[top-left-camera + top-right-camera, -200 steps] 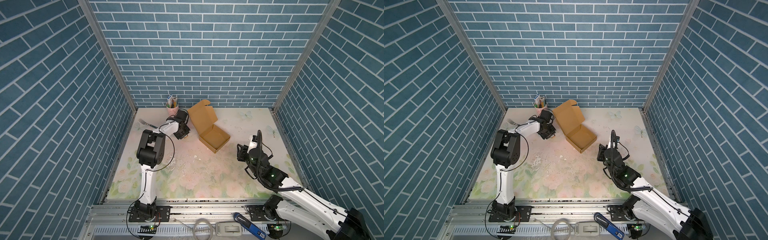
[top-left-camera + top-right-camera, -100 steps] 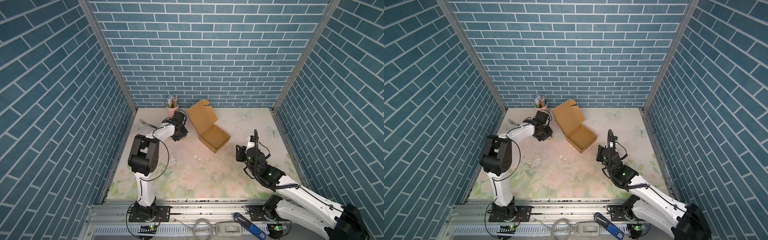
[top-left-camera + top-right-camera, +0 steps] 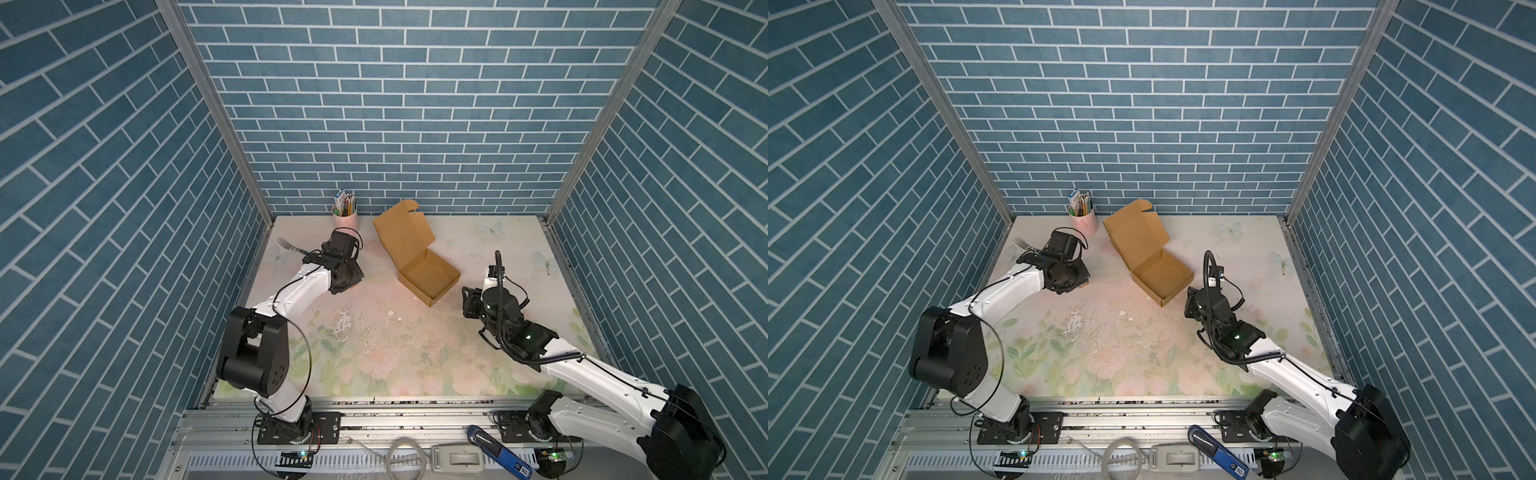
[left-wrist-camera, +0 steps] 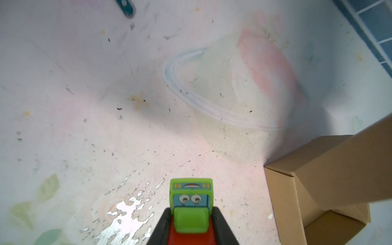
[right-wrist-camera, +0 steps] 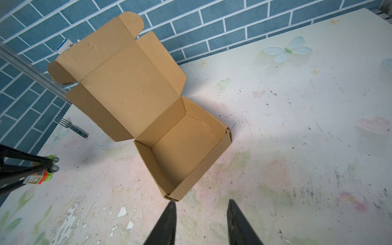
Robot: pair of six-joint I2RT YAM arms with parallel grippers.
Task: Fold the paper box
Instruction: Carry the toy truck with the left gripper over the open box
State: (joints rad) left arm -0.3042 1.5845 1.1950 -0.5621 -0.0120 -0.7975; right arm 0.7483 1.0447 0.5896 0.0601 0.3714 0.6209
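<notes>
The paper box (image 3: pixel 430 276) (image 3: pixel 1160 277) is brown cardboard, its square tray standing formed on the mat, empty inside (image 5: pixel 184 148). Its lid (image 5: pixel 127 84) leans back toward the rear wall, flaps spread. Left of the box, my left gripper (image 3: pixel 351 284) (image 4: pixel 192 209) is shut on a small green toy car (image 4: pixel 191 196) with cartoon eyes, held well above the mat; a box corner (image 4: pixel 331 180) shows beside it. My right gripper (image 3: pixel 468 300) (image 5: pixel 201 203) stands open and empty, one fingertip (image 5: pixel 172 206) close to the tray's near corner.
A pink cup of pencils (image 3: pixel 345 210) stands at the back wall, left of the lid. A fork (image 3: pixel 291 246) (image 5: pixel 71 126) lies near the left wall. The floral mat (image 3: pixel 374 332) is scuffed with peeled white patches. Blue brick walls close three sides.
My left arm has swung its elbow out to the left and lower, drawing the gripper and toy car slightly forward. My right gripper has edged left toward the box corner.
</notes>
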